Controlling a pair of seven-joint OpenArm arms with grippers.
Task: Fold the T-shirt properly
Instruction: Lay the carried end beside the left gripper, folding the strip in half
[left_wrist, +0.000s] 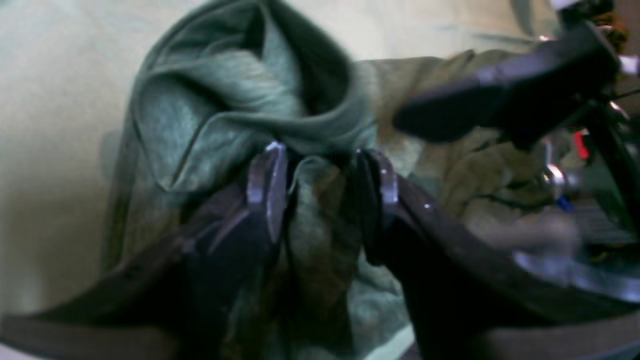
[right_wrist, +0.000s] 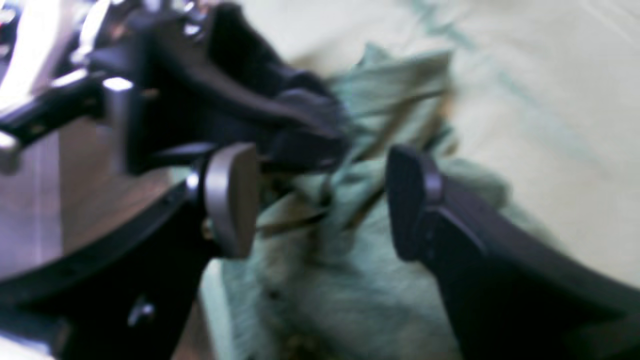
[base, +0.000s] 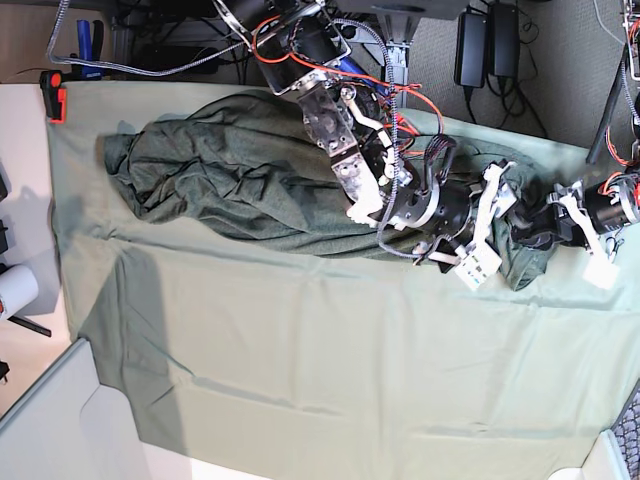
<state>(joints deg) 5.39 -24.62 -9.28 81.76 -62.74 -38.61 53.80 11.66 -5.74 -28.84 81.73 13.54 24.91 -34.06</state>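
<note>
Here the T-shirt (base: 240, 170) lies bunched and rumpled along the far side of the bench (base: 330, 370), on the paler mint-green cloth (base: 300, 330) that covers it, stretching from a heap at the base view's left to the spot where both arms meet at the right. It is nowhere near flat, so the folding proper has not begun; my reading is that the arms work at one end of the garment to draw an edge out and spread it.

In its own wrist view, the left end effector (left_wrist: 320, 180) has a thick gather of the olive knit between its two fingers, the fabric rising in a rolled, hemmed fold just beyond the tips. The fingers stand fairly wide, but the cloth fills the gap between them, so this reads as a pinch on a bulky wad of the T-shirt.

The right end effector (right_wrist: 320, 200) stands with its pads well apart, and nothing is clamped between them; the cloth lies below the gap. The other arm's dark fingers sit just beyond it, on the same bunch. Probably the right one hangs open there to take a fresh hold nearby while the left anchors the garment. Blur hides exactly which edge that is.
</note>
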